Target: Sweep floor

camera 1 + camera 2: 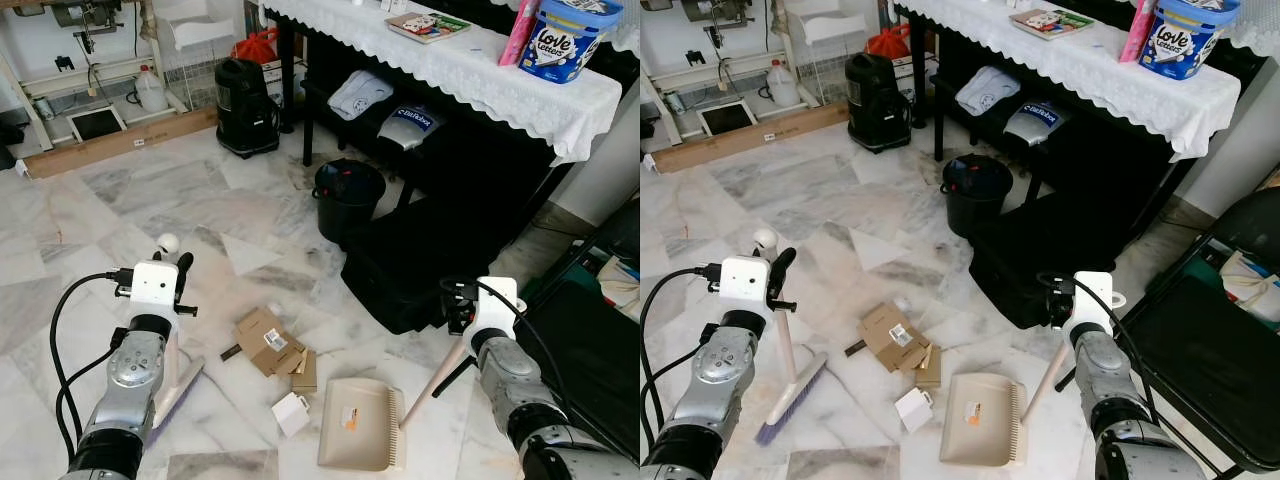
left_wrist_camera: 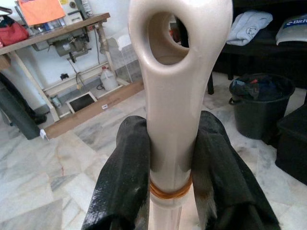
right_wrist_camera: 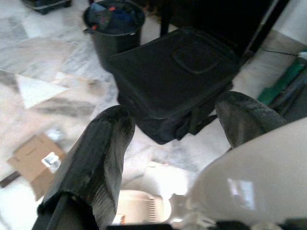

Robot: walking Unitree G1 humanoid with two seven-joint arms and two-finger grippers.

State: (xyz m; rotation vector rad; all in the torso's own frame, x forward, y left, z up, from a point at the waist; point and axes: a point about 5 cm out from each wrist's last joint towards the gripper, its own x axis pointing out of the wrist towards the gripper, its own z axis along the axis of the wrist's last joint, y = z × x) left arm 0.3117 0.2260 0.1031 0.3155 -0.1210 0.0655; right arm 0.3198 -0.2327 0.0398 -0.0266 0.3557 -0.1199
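Note:
My left gripper [image 1: 182, 272] is shut on the cream handle [image 2: 172, 96] of a broom, just below the hanging hole at its top. The broom stands upright, its brush head [image 1: 790, 398] resting on the marble floor beside my left arm. My right gripper [image 1: 462, 312] is shut on the top of the dustpan's long handle [image 1: 436, 376]. The beige dustpan [image 1: 358, 425] lies flat on the floor in front of me. Left of it lie flattened cardboard pieces [image 1: 266, 340], a small brown piece [image 1: 306, 370] and a small white box [image 1: 291, 413].
A black bin [image 1: 348, 195] and a black bag [image 1: 420, 265] sit beyond the debris, under a table with a white lace cloth [image 1: 450, 62]. A black vacuum [image 1: 245, 105] and a wooden plank [image 1: 120, 145] are at the back. A black chair [image 1: 590, 350] is close on my right.

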